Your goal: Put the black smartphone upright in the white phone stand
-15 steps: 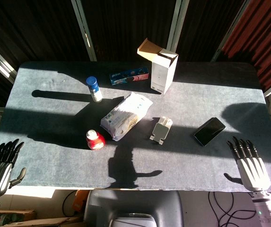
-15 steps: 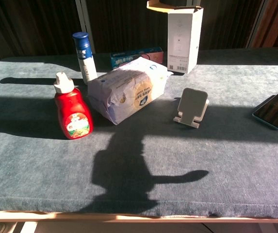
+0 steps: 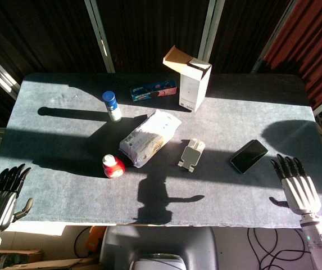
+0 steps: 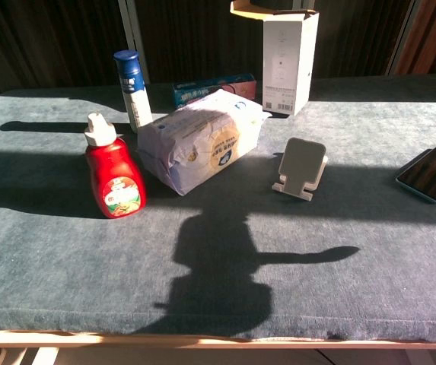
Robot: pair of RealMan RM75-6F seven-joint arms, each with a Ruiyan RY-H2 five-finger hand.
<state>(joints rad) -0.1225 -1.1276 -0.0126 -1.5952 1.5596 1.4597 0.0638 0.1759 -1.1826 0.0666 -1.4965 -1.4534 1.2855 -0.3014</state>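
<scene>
Grey-clothed bench [image 3: 65, 185] in hard sunlight, right hand [image 3: 298, 188] spread and empty at near edge, phone [image 3: 249, 156] flat just beyond-left, long axis diagonal, stand [image 3: 191, 154] further left, left hand [image 3: 0, 194] spread, far off.
</scene>
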